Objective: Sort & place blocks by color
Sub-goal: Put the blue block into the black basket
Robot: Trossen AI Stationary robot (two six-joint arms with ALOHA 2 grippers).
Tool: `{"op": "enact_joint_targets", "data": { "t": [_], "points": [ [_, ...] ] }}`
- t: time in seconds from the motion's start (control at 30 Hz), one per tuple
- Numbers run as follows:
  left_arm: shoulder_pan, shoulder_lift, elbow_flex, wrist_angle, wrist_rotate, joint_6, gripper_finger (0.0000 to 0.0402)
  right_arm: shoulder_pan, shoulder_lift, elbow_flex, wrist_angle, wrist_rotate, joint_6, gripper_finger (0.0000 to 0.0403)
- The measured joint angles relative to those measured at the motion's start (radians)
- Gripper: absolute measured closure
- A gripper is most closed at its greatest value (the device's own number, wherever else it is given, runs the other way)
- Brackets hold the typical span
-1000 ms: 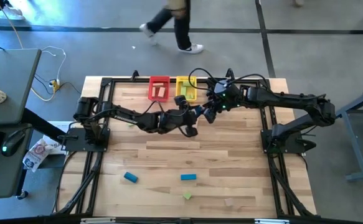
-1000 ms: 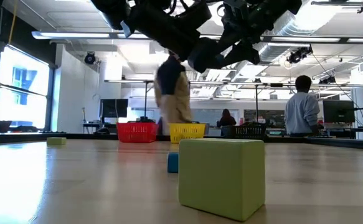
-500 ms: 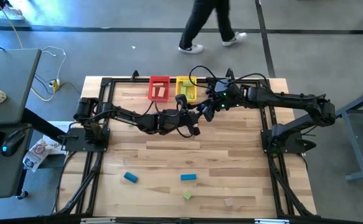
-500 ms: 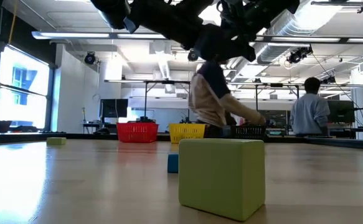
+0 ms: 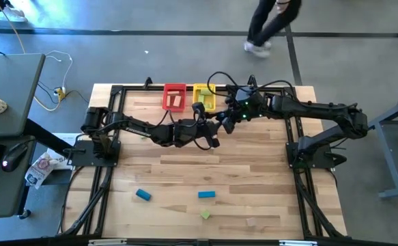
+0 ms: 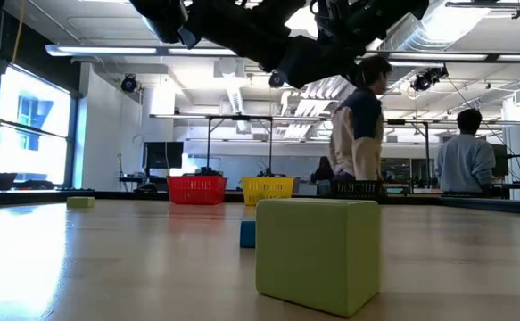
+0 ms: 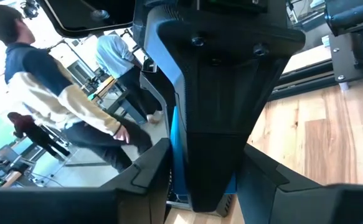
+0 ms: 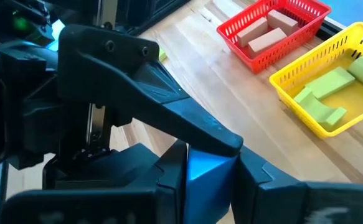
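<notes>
High view has both arms meeting above the far half of the counter (image 5: pixel 185 171), the left tool (image 5: pixel 211 131) and the right tool (image 5: pixel 224 121) nose to nose and touching or nearly so, with one blue block (image 8: pixel 206 169) between them, clear of the wood. In the right wrist view that block sits pinched between the right tool's own two fingers, which press on its sides; whether the left tool grips it or only flanks it, I cannot tell. How the block's long axis runs is hidden by the dark housings around it. This looks like a hand-over in mid-air, and the coming move turns on where the bins lie from the right tool: the red bin (image 5: pixel 174 97) and yellow bin (image 5: pixel 204 96) sit just beyond the tools' meeting point towards the left arm's side, while the black bin (image 6: pixel 359 188) shows only in the low view and appears to lie under the right arm, so the right arm is likely nearer it. Counted: three wood blocks in the red bin, at least two green in the yellow. Loose, well in front of both tools: two blue (image 5: pixel 143 195), one green (image 5: pixel 205 215), one wood (image 5: pixel 251 221); another green (image 5: pixel 144 137) beside the left arm.
</notes>
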Motion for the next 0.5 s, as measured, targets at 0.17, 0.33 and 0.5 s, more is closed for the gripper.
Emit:
{"op": "enact_joint_targets", "data": {
  "t": [0.17, 0.33, 0.5],
  "points": [
    [0.000, 0.000, 0.000, -0.001, 0.007, 0.003, 0.0253, 0.000, 0.000, 0.000, -0.009, 0.006, -0.037, 0.0343],
    [-0.001, -0.001, 0.002, -0.026, 0.003, -0.020, 0.0229, -0.013, 0.002, -0.003, -0.055, 0.045, -0.059, 0.0343],
    [-0.001, -0.001, 0.003, -0.081, -0.135, -0.019, 0.0206, -0.030, 0.002, -0.003, -0.167, 0.140, -0.089, 0.0343]
  ]
}}
